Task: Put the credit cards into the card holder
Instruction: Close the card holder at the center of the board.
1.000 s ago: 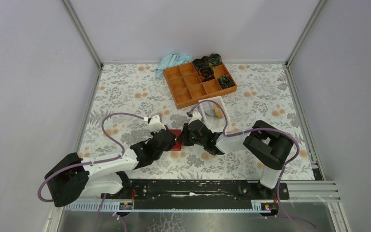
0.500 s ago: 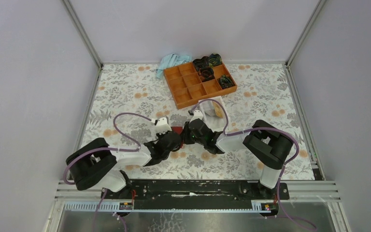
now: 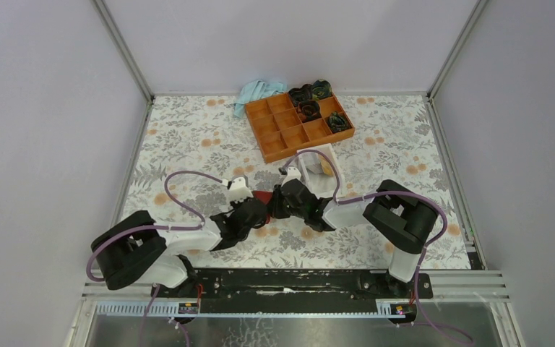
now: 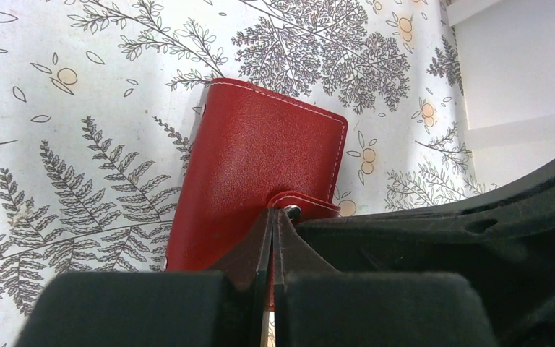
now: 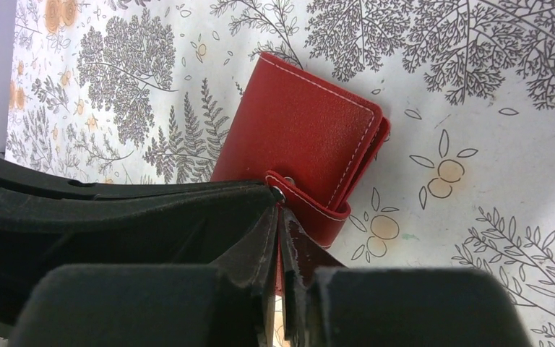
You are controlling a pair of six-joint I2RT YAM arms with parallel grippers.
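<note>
— What crowds the card holder [image 3: 262,196]?
— Its near side. The left pincer [image 3: 257,210] and right pincer [image 3: 275,205], each with fingers drawn together, meet tip to tip over its middle. The left arm [image 3: 188,235] and right arm [image 3: 347,211] fan out from there, closing off both near corners.
— And past it?
— Beyond the card holder to the right, near it, stands a whitish clear box [image 3: 318,163]. Farther behind that are an orange tray [image 3: 271,121] and a blue cloth [image 3: 256,91].
— Any open way in?
— Left of the card holder and straight beyond it, the surface [image 3: 188,137] lies open. On its right, only a narrow lane runs between box and right arm.
</note>
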